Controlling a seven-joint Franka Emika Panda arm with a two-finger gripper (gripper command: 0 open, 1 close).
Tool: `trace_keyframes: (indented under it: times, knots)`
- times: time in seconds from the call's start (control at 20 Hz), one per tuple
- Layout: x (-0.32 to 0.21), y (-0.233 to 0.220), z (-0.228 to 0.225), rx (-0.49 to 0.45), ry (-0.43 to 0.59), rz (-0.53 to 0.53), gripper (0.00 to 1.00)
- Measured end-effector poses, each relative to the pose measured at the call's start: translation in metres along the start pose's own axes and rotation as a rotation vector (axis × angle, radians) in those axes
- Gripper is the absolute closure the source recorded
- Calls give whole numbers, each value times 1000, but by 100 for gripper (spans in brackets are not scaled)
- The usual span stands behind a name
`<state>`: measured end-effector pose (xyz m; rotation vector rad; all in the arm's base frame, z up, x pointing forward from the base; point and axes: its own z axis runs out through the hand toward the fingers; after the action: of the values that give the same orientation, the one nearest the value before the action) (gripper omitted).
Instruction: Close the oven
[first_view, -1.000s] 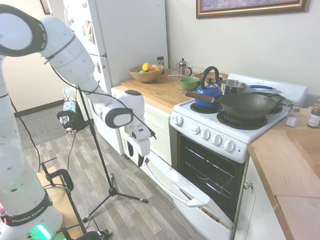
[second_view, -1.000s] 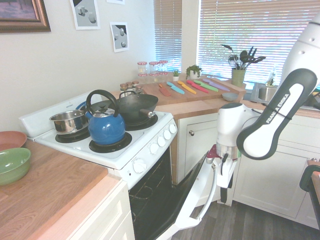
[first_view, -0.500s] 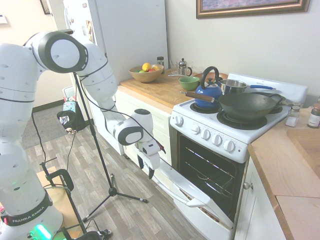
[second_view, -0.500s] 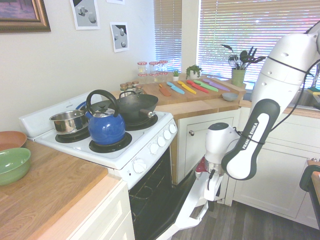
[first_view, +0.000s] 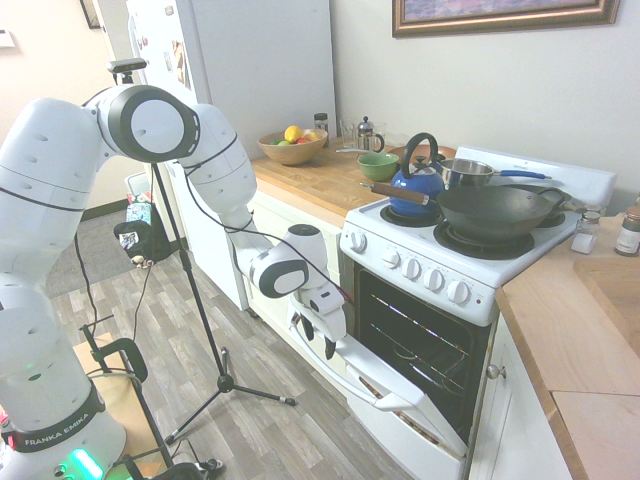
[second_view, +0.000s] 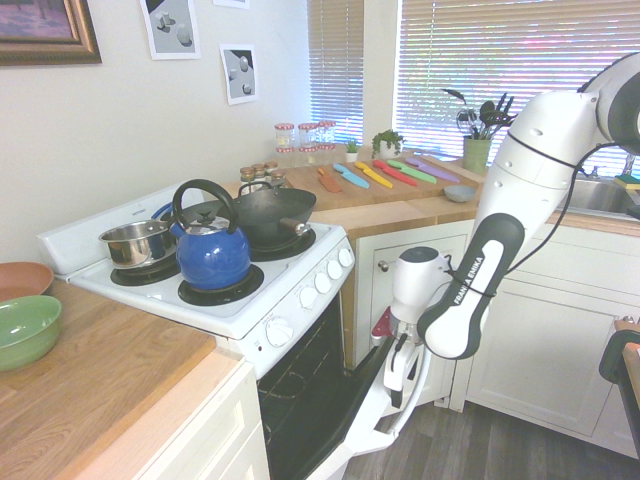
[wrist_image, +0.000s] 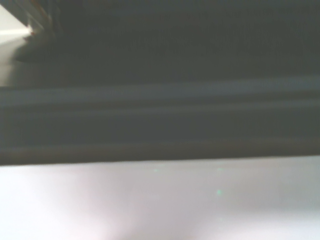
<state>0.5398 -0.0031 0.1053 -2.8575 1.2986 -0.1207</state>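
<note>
Looking across the kitchen, we found the oven (first_view: 440, 330) between the wooden counters, its door (first_view: 375, 385) hanging partly open and tilted down toward the floor. Our gripper (first_view: 328, 348) pointed downward against the door's outer face near its left edge. The fingers were spread wide. On the burners sat a blue kettle (first_view: 417, 185) and a dark wok (first_view: 495, 212).

wrist view: blurred throughout, only dark bands over a pale surface, nothing identifiable | tool (first_view: 327, 345): fingers spread wide, tips merge with oven (first_view: 430, 300) door edge | oven door (second_view: 370, 415): lower part cut off by second exterior view's bottom edge | oven interior: dark, racks partly hidden behind door
</note>
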Motion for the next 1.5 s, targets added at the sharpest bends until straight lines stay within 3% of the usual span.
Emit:
trace_keyframes:
  times: [0.4, 0.85, 1.1, 1.4, 1.5]
  knots:
    - [5, -63, -31, 16, 40, -77, 0]
    - [59, -119, -31, 10, 54, -63, 0]
    - [77, -140, -37, 25, 77, -68, 0]
    - [87, -152, -77, 58, 126, -68, 0]
    - [80, -143, -93, 35, 98, -64, 0]
